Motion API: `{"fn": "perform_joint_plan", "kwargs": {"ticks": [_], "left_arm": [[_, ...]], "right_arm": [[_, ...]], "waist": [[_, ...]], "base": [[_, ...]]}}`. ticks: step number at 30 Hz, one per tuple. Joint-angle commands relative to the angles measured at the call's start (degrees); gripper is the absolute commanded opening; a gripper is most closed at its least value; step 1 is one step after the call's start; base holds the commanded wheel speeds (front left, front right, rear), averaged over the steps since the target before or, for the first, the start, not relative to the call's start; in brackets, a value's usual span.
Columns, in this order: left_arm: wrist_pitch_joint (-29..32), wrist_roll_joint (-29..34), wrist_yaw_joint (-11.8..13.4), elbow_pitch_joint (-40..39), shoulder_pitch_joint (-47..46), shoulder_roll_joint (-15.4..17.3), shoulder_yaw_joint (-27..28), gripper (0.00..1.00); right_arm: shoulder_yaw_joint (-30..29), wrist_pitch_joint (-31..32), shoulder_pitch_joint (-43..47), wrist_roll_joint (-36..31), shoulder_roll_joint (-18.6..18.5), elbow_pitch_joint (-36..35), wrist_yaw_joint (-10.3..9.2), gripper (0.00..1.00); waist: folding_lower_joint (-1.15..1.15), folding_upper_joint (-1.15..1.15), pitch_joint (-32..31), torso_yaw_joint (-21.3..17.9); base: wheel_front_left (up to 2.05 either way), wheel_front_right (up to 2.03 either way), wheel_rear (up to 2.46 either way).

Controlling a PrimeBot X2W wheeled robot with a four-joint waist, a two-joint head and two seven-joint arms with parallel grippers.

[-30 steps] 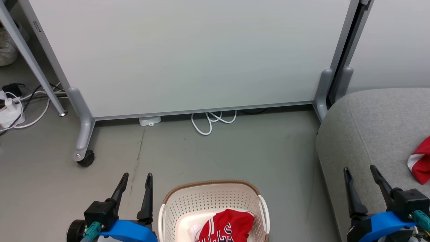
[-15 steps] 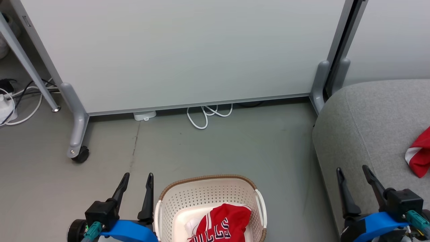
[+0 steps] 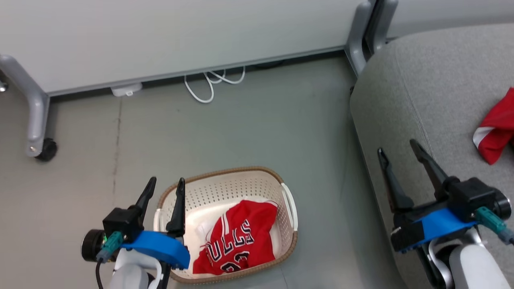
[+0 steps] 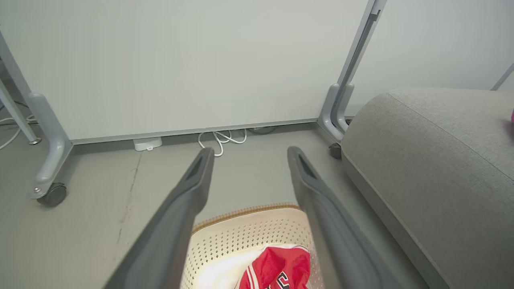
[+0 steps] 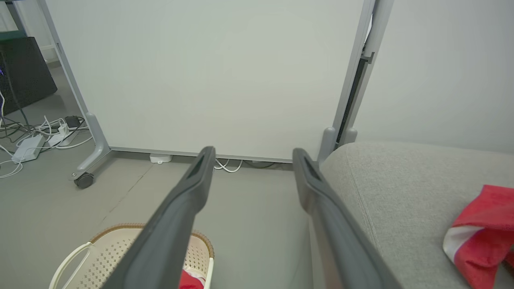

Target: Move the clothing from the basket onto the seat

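The clothing (image 3: 235, 245) left to move — a red soft-fabric jersey with white trim and block lettering — lies crumpled in the oval cream perforated plastic basket (image 3: 225, 173) on the floor. Another red garment (image 3: 494, 134) already rests on the large grey upholstered seat (image 3: 433, 80). The left gripper (image 3: 166, 182) and right gripper (image 3: 396, 145) gape wide, holding nothing; the task looks roughly half done.

The seat's red jersey (image 3: 496, 136) is cut off at the right edge; the number on the basket jersey (image 3: 237, 237) is partly hidden.
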Motion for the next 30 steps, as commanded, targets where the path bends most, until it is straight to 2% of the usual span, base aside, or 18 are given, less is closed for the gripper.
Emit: {"fn": "perform_joint_plan", "kwargs": {"ticks": [1, 2, 13, 19, 30], "left_arm": [[-0.15, -0.53, -0.04, 0.71, -2.94, 0.15, -0.33, 1.00], [-0.15, -0.53, -0.04, 0.71, -2.94, 0.15, -0.33, 1.00], [-0.15, -2.89, -0.04, 10.47, -15.65, 0.48, -5.98, 1.00], [-0.15, -3.13, -0.04, 14.69, -21.25, 2.15, -9.63, 1.00], [-0.15, -2.02, -0.04, 21.16, -27.06, 5.48, -14.81, 1.00]], "right_arm": [[0.08, -0.49, -2.76, 0.65, -0.33, -0.80, 0.01, 1.00], [0.08, -0.49, -2.76, 0.65, -0.33, -0.80, 0.01, 1.00], [1.26, -2.37, -12.77, 4.53, 1.27, -3.00, 0.01, 1.00], [3.78, -4.02, -16.64, 6.50, 2.22, -3.57, 0.01, 1.00], [7.90, -7.24, -21.52, 7.69, 3.60, -3.09, 0.01, 1.00]], "waist": [[-0.01, 0.00, 6.87, -3.82], [-0.01, 0.00, 6.87, -3.82], [-0.01, 0.00, 23.68, -7.38], [-0.01, 0.00, 30.95, -9.52], [-0.01, 0.00, 39.11, -13.36]], "base": [[0.00, 0.00, 0.00], [0.00, 0.00, 0.00], [0.00, 0.00, 0.00], [0.00, 0.00, 0.00], [0.00, 0.00, 0.00]]}}
